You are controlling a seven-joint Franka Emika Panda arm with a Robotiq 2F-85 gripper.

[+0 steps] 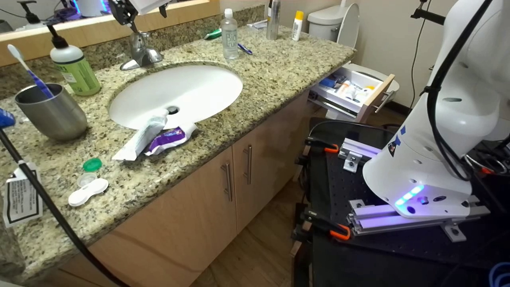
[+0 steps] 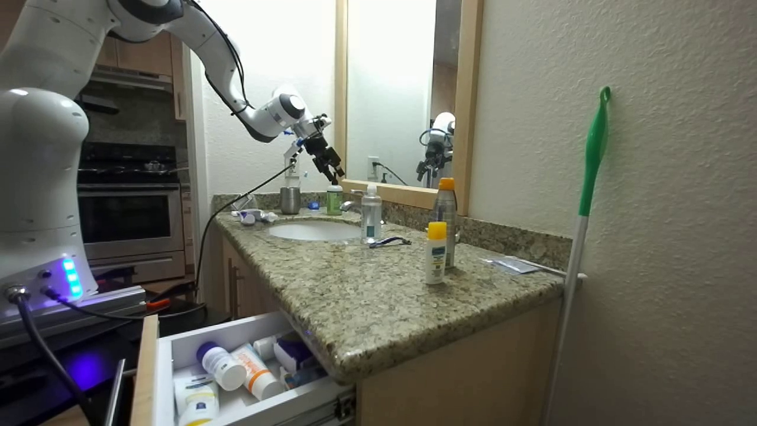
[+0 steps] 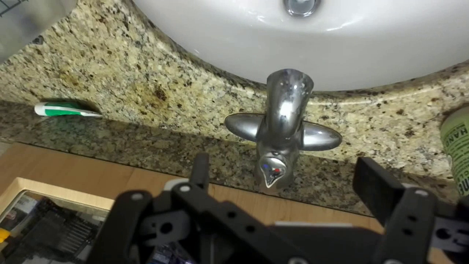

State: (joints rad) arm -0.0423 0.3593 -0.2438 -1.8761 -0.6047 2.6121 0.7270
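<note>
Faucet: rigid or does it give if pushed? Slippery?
The faucet is probably rigid and fixed: it looks metal, with a broad base on the speckled countertop. Its smooth, shiny surface could be slippery. The top, marked red and blue, looks like a handle, so that part might swivel or lift.

The white arm (image 2: 208, 50) is built smooth and rounded, broken by dark joint covers (image 2: 292, 106), and a black cable (image 1: 437, 81) is strapped along it. Its base (image 1: 418, 175) is marked with blue patches (image 1: 395, 140) and lit by a bluish strip (image 1: 409, 195). The black fingers (image 3: 376, 190) are carried on linkages (image 3: 407, 236) with pale screws (image 3: 421, 192)
</note>
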